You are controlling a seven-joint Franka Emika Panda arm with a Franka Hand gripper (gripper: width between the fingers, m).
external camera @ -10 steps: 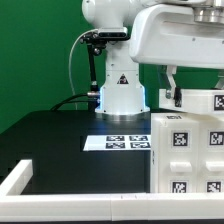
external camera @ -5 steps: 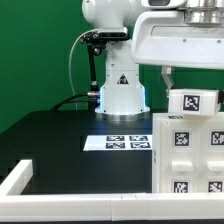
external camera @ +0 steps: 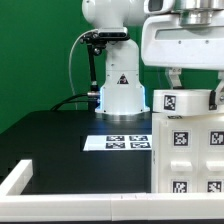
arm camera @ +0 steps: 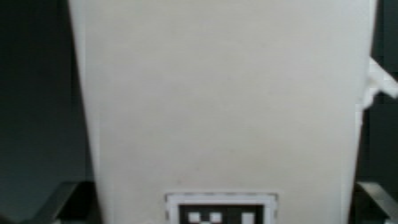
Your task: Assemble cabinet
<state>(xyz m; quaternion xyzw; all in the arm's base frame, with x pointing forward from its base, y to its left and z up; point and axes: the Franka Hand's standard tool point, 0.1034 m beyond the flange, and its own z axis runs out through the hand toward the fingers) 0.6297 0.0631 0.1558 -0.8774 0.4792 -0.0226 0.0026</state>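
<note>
The cabinet body (external camera: 190,155), a large white box with several square tags, stands at the exterior view's right. My gripper (external camera: 193,90) hangs right above it and is shut on a smaller white tagged cabinet piece (external camera: 183,101), held at the body's top edge. In the wrist view this piece (arm camera: 222,100) fills the picture, its tag (arm camera: 222,212) low between my dark fingers (arm camera: 61,205). The contact between the piece and the body is visible in the exterior view.
The white robot base (external camera: 120,90) with a triangle sticker stands behind. The marker board (external camera: 122,141) lies on the black table in front of it. A white rail (external camera: 20,180) borders the table at the exterior view's lower left.
The held piece has turned and shifted toward the exterior view's left over the cabinet body; its tag has moved from the right edge to the left. The hand has turned in place.
</note>
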